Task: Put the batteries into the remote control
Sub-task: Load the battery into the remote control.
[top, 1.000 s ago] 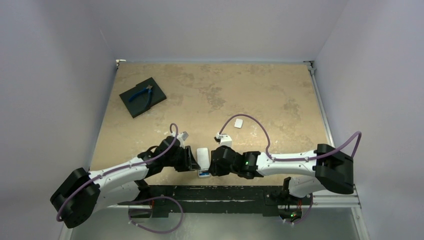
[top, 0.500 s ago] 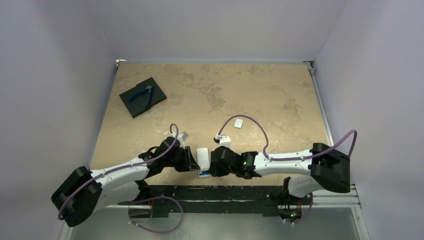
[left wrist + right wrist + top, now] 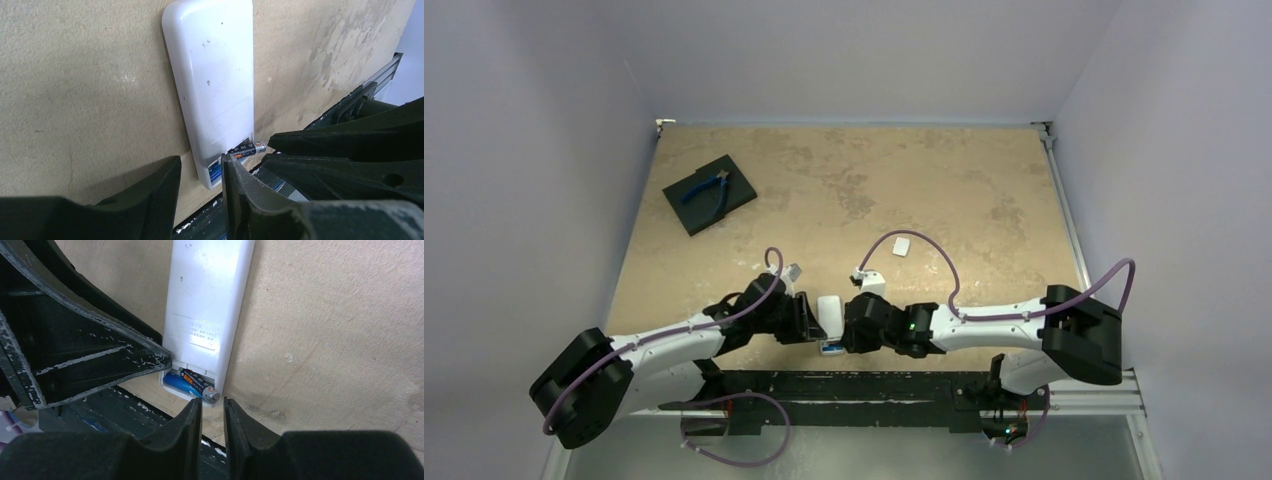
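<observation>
I see the remote control [image 3: 828, 312] lying back-up at 6 o'clock on the tabletop [image 3: 874, 180], between both arms. Its near-end compartment is uncovered. The blue battery [image 3: 176, 382] lies inside, and the dark battery [image 3: 199, 384] sits askew beside it, tip poking out. My left fingers [image 3: 150, 200] stand narrowly apart, holding nothing. My right fingers [image 3: 175, 440] are a slit apart and empty, just short of that tip.

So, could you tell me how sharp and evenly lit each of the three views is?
Top external: evenly lit, sharp, soft shadows under both arms. Left wrist: remote control crisp, its white back bright without glare, close jaws dark. Right wrist: batteries clear, print on the label too fine to read, jaws slightly soft.
</observation>
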Robot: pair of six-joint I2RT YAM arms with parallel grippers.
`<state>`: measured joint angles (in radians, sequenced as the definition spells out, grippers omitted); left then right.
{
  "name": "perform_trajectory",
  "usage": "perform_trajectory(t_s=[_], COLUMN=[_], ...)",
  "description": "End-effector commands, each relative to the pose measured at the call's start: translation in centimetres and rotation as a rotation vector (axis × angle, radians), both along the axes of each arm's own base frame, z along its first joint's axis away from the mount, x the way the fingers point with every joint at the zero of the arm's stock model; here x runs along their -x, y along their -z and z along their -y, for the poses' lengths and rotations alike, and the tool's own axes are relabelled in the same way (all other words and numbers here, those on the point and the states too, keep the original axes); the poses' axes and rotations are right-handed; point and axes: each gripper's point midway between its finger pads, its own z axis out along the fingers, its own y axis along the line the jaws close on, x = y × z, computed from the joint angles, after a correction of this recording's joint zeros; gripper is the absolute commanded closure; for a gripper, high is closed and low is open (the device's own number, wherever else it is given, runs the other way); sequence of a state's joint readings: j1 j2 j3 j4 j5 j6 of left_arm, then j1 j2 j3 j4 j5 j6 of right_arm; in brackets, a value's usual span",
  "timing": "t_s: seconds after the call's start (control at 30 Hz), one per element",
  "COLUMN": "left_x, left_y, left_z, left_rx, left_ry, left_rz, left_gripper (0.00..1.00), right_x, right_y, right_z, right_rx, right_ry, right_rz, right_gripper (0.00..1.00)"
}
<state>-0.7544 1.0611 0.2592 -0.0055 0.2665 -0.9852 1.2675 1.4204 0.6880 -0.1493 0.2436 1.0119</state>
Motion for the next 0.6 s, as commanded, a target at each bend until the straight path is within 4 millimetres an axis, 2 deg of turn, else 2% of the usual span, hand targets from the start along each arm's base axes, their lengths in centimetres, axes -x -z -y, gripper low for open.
perform_trajectory(t_s=[0.0,0.33,0.57], left_x=[-0.42,-0.54,-0.56], left_y=[-0.23,-0.15,-0.28], left_z=[0.51,0.64,0.71], left_rx=[0.021,0.019,0.022], left_ry=[0.001,0.004,0.008], left_rz=[0.022,0.021,0.023], left_gripper=[0.64,0.64,0.69], right_x=[-0.87,-0.94,-0.99], right_y=[-1.67,-1.55,-1.53], right_z=[-1.72,-1.91,-2.05], right_rx=[-0.058,-0.048,-0.043], right_ry=[0.017,0.01,0.003], right_rz=[0.019,0.022,0.025], right_gripper=[0.71,0.75,0.79])
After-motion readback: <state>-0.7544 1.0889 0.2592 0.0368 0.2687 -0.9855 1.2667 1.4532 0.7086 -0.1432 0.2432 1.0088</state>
